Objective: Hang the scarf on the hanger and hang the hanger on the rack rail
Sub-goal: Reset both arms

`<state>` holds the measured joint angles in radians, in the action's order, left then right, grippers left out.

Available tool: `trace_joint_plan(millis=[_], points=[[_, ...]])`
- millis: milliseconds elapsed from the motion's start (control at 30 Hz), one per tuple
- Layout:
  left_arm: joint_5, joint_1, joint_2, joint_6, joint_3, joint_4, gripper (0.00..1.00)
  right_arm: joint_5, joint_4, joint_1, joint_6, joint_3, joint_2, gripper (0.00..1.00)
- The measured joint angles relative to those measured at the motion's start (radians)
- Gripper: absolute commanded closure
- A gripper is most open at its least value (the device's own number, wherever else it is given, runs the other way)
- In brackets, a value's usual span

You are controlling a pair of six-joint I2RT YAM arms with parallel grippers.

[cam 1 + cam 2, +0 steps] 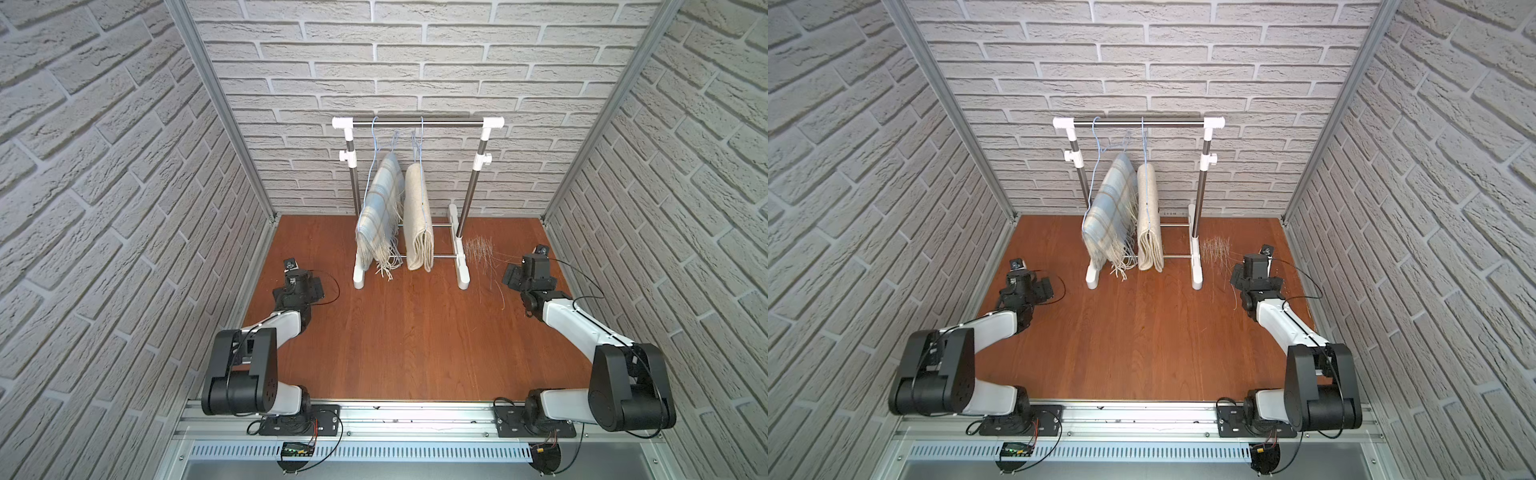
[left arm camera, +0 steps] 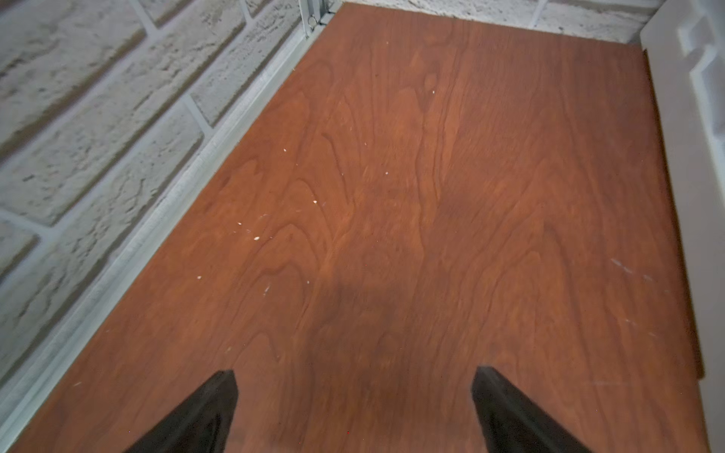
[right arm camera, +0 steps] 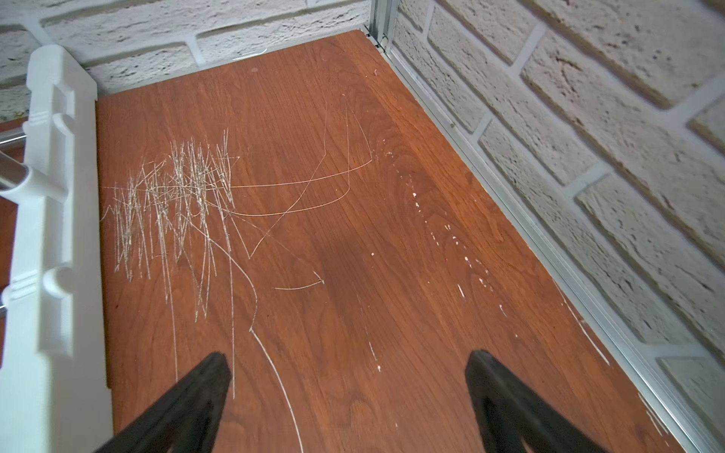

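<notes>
The plaid scarf (image 1: 380,216) hung folded over a blue wire hanger (image 1: 375,137). The hanger's hook sat on the rail of the rack (image 1: 415,122), at 12 o'clock on the counter (image 1: 415,340), and the scarf's fringe dangled near the rack's foot. A cream scarf (image 1: 417,220) hung just beside it, toward 3 o'clock, on a second hanger (image 1: 422,137). Neither top view showed a scarf lying on the counter, so the hanging looked done, with perhaps only parking the arms left.

The left end effector (image 2: 353,376) sat near 10 o'clock, well apart from the rack. Its fingers were spread wide over bare wood and held nothing. The right end effector (image 3: 347,359) sat near 2 o'clock, beside the rack's foot. It was likewise spread and empty, facing a patch of scratches (image 3: 180,204).
</notes>
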<state>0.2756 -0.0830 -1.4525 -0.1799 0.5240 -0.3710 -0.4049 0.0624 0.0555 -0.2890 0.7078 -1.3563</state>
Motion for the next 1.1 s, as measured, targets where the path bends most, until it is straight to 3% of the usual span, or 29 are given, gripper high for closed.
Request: trace_joint_plan(millis=[300,733,833,1100], points=[[-0.061,-0.009,-0.053,0.042,-0.005,-0.176,0.02,0.021,0.248,-0.050,0.055,-0.231,0.026,0.01],[-0.129,-0.009,-0.094,0.077,-0.147,-0.410,0.02,0.225,0.684,-0.043,0.165,-0.310,-0.129,0.01],[-0.131,-0.009,-0.095,0.078,-0.147,-0.438,0.02,0.274,0.694,-0.030,0.193,-0.301,-0.192,0.01],[-0.131,-0.003,-0.095,0.082,-0.147,-0.468,0.02,0.320,0.710,-0.024,0.219,-0.301,-0.195,0.01]])
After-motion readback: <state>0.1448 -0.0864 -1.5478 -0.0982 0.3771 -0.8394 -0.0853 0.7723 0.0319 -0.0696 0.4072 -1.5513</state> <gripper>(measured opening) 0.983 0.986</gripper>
